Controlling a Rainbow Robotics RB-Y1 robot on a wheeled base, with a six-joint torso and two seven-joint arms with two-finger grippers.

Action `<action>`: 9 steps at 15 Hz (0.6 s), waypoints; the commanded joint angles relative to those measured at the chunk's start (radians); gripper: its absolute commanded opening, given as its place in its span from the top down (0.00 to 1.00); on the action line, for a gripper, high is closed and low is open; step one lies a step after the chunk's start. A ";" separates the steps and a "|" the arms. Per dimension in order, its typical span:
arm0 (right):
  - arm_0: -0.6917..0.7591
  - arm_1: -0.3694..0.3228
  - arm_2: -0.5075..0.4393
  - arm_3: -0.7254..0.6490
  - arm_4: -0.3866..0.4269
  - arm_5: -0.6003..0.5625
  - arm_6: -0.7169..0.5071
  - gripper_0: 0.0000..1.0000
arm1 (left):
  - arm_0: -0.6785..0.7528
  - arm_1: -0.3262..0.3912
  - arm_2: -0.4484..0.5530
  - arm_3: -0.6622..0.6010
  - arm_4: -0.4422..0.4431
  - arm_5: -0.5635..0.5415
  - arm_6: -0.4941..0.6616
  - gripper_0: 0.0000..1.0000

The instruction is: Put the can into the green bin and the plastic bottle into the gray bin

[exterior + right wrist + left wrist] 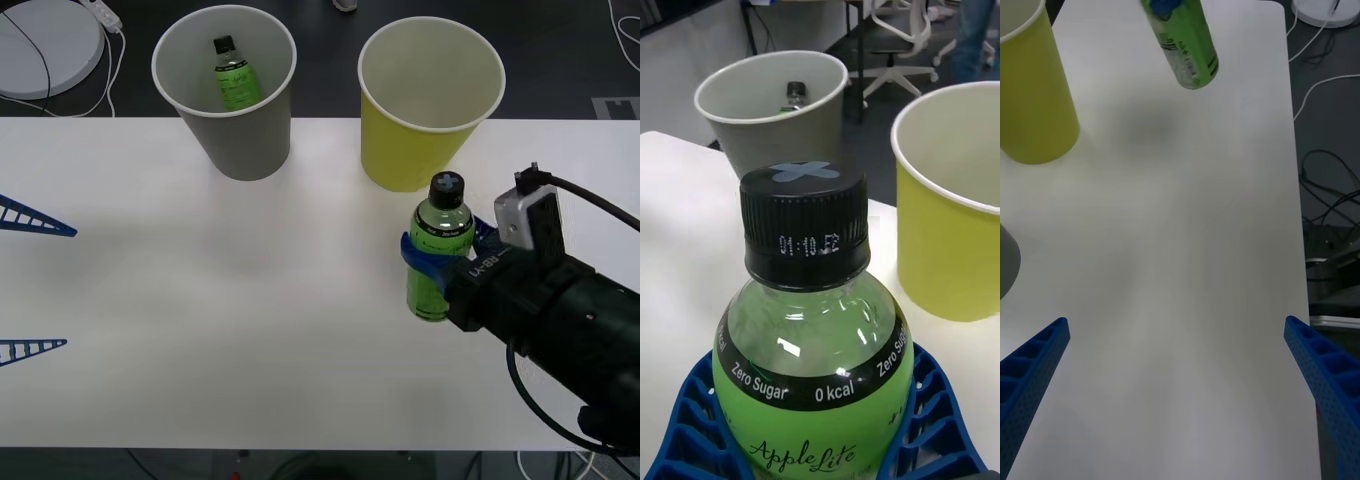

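White table [250, 330] stood over dark floor [560, 50]; cables [1322, 172] lay beside it, office chair [895, 37] stood behind.

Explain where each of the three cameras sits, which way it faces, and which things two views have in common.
Front view: above the arms, looking forward and down at the table; right hand holds the plastic bottle; left hand at the left edge.
Right wrist view: behind the bottle's cap, facing both bins.
Left wrist view: over bare table, open fingers at the corners.
Shared: the gray bin, green bin, held bottle.
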 commanded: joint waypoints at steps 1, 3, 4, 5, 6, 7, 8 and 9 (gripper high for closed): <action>-0.069 0.028 0.003 0.000 -0.119 0.113 0.082 1.00 | 0.000 0.000 0.000 0.000 0.000 0.000 0.000 0.00; -0.112 0.048 0.003 0.000 -0.181 0.155 0.089 1.00 | 0.000 0.000 0.000 0.000 0.000 0.000 0.000 0.00; -0.138 0.058 0.003 0.000 -0.210 0.164 0.098 1.00 | 0.000 0.000 0.000 0.000 0.000 0.000 0.000 0.00; -0.160 0.066 0.003 0.000 -0.234 0.173 0.105 1.00 | 0.000 0.000 0.000 0.000 0.000 0.000 0.000 0.00; -0.181 0.075 0.003 0.000 -0.262 0.181 0.114 1.00 | 0.000 0.000 0.000 0.000 0.000 0.000 0.000 0.00; -0.212 0.087 0.003 0.000 -0.291 0.184 0.125 1.00 | 0.000 0.000 0.000 0.000 0.000 0.000 0.000 0.00; -0.232 0.095 0.003 0.000 -0.308 0.182 0.135 1.00 | 0.000 0.000 0.000 0.000 0.000 0.000 0.000 0.00; -0.253 0.101 0.003 0.000 -0.331 0.182 0.154 1.00 | 0.000 0.000 0.000 0.000 0.000 0.000 0.000 0.00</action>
